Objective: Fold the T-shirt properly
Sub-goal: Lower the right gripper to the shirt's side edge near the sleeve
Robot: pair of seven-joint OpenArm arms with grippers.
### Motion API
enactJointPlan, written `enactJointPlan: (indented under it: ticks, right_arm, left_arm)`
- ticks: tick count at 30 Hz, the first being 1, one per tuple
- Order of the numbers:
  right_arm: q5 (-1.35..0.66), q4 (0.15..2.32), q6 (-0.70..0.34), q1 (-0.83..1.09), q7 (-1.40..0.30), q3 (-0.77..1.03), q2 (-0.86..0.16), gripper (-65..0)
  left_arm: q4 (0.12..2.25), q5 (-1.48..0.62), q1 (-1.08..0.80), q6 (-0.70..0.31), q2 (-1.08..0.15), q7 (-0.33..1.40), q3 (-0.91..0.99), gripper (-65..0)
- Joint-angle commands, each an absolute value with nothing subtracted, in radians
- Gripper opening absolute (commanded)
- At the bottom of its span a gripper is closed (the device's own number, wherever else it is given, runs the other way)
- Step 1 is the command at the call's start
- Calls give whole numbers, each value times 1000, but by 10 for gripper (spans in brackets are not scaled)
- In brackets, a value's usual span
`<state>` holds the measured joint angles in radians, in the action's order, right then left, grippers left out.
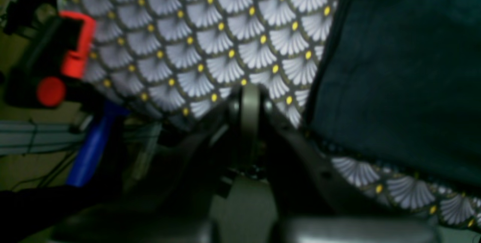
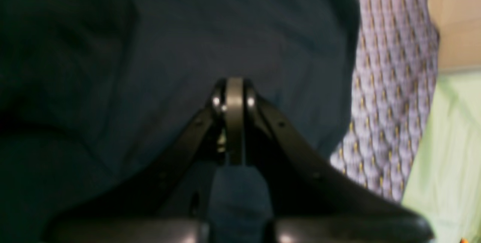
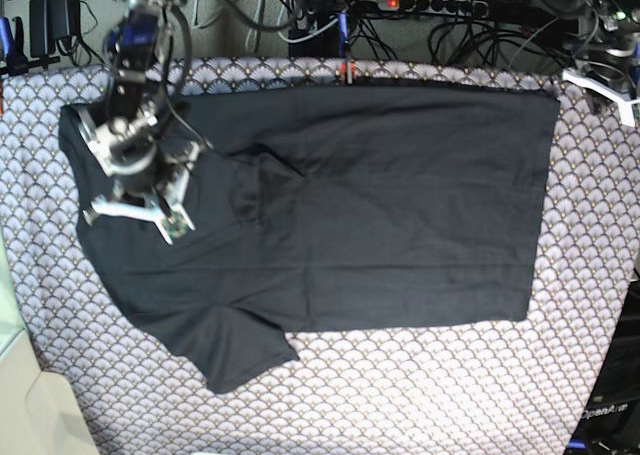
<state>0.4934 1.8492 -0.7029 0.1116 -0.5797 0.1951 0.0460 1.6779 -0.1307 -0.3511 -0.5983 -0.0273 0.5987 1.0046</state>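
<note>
The dark T-shirt (image 3: 380, 205) lies spread flat on the scallop-patterned tablecloth (image 3: 420, 395), with one sleeve (image 3: 235, 355) pointing to the near left. My right arm (image 3: 135, 145) hangs over the shirt's left end. In the right wrist view my right gripper (image 2: 235, 96) is shut well above the T-shirt (image 2: 131, 47), with no cloth showing between its jaws. In the left wrist view my left gripper (image 1: 250, 96) is shut over bare tablecloth (image 1: 195, 36), beside the T-shirt's edge (image 1: 394, 77). Only a part of the left arm (image 3: 605, 90) shows in the base view.
A red-and-black clamp (image 1: 71, 47) and a blue handle (image 1: 94, 145) sit at the table's edge near my left gripper. Cables and a power strip (image 3: 440, 5) run along the far edge. A pale green surface (image 2: 447, 141) lies past the cloth's edge.
</note>
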Motion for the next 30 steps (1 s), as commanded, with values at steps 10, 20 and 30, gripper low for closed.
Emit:
enactJointPlan:
  ticks: [10, 20, 30]
  right_arm:
    - [479, 1857, -698, 15, -550, 409, 16, -527]
    - [484, 1621, -698, -326, -756, 492, 4, -312]
    - [481, 1265, -698, -572, -779, 492, -5, -253]
  left_arm:
    - [1854, -148, -343, -595, -12, 740, 1009, -467]
    - [1860, -140, -183, -598, -33, 754, 998, -169]
    - [1669, -140, 81, -590, -174, 754, 794, -31]
